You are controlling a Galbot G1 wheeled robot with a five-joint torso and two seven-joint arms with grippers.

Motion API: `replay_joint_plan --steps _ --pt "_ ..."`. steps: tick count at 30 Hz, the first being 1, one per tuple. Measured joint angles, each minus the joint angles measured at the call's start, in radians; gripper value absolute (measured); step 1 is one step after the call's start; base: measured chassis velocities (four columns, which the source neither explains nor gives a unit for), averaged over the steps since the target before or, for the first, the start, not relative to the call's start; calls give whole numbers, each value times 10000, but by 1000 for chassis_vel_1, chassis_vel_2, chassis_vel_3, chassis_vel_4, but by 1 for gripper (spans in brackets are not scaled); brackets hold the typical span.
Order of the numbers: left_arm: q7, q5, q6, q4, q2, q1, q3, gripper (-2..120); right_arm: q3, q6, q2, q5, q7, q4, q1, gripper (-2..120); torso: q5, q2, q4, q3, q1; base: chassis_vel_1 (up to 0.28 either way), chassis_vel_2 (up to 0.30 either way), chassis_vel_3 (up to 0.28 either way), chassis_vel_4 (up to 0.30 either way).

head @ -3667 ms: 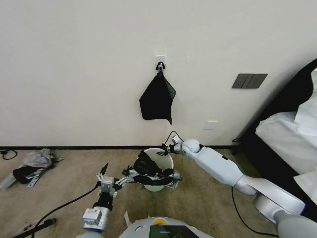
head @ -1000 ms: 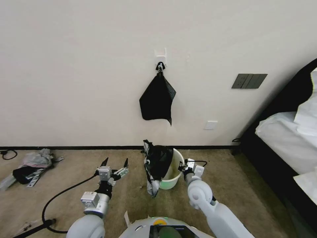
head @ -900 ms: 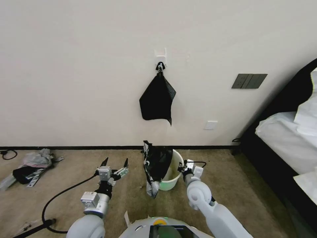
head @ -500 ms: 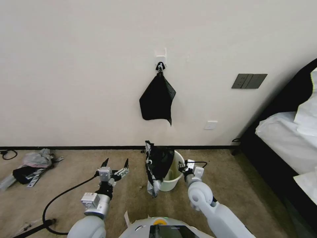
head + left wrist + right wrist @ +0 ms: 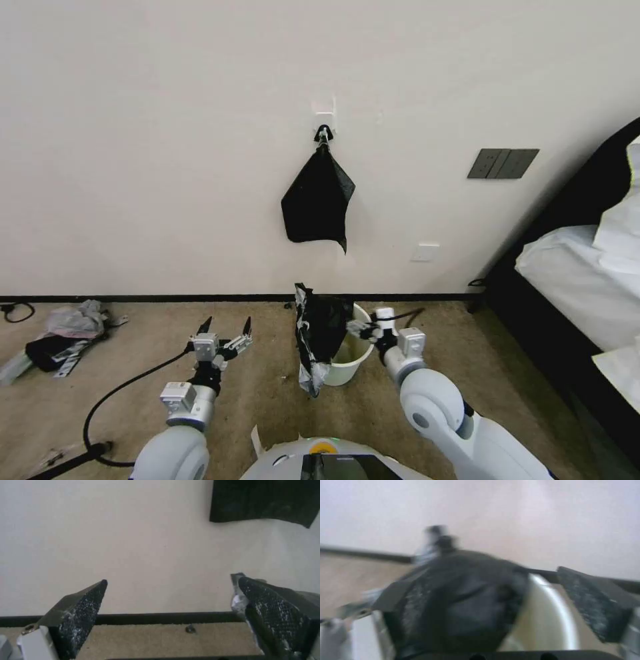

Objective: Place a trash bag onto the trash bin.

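Observation:
The cream-white trash bin [image 5: 350, 363] stands on the carpet by the wall. The glossy black trash bag [image 5: 319, 333] hangs over its left rim, crumpled, with a tail down the outside to the floor. My right gripper [image 5: 363, 328] hovers open at the bin's right rim, pointing at the bag. In the right wrist view the trash bag [image 5: 463, 605] sits just ahead between the spread fingers [image 5: 593, 600], beside the bin's inner wall [image 5: 550, 620]. My left gripper [image 5: 225, 328] is open above the carpet left of the bin, holding nothing. Its fingers [image 5: 83, 610] are wide apart.
A matte black bundle [image 5: 317, 200] hangs from a wall hook above the bin. Pale plastic and dark clutter [image 5: 63, 330] lie on the floor at far left. A bed [image 5: 580, 267] fills the right side. A black cable [image 5: 113, 413] trails by my left arm.
The bag was stretched across the bin's front by my left gripper; it has since been let go and hangs at the left rim. In the last second my right gripper rose over the rim toward the bag.

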Motion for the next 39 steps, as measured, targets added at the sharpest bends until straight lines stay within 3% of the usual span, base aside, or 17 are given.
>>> replay_joint_plan --steps 5,8,14,22,26,27,30,39 --pt "-2 -4 18 109 -28 -60 -124 100 -909 -1144 -7 272 -925 79 1110 100 0 0 1 0 0 0 0 0 0" --pt "-5 2 47 138 -60 -77 -131 100 -1439 -1453 229 411 -958 -30 1638 100 -1 0 2 0 0 0 0 0 0" --pt "-22 18 235 237 -44 -265 -69 100 -2870 -1880 1110 -161 -405 -852 2265 99 -2 -1 0 0 0 0 0 0 0" --pt "-35 12 378 263 15 -523 86 100 -3518 -2037 1859 -1453 60 -1677 2501 92 -1 0 0 0 0 0 0 0 0" --pt "-39 -6 394 265 49 -570 119 100 -3724 -2041 2016 -2330 73 -2125 2562 84 0 0 -1 0 0 0 0 0 0" --pt "-40 -15 394 265 58 -570 127 100 -3806 -2043 2042 -2672 77 -2235 2512 76 0 0 0 0 0 0 0 0 0" --pt "-41 -30 394 266 80 -563 128 100 -3901 -2044 1988 -2939 75 -2280 2420 69 0 0 0 0 0 0 0 0 0" --pt "-66 -108 392 332 96 -638 224 100 -3952 -2039 1754 -3940 -107 -2289 2251 33 1 -1 0 0 0 0 0 0 0"
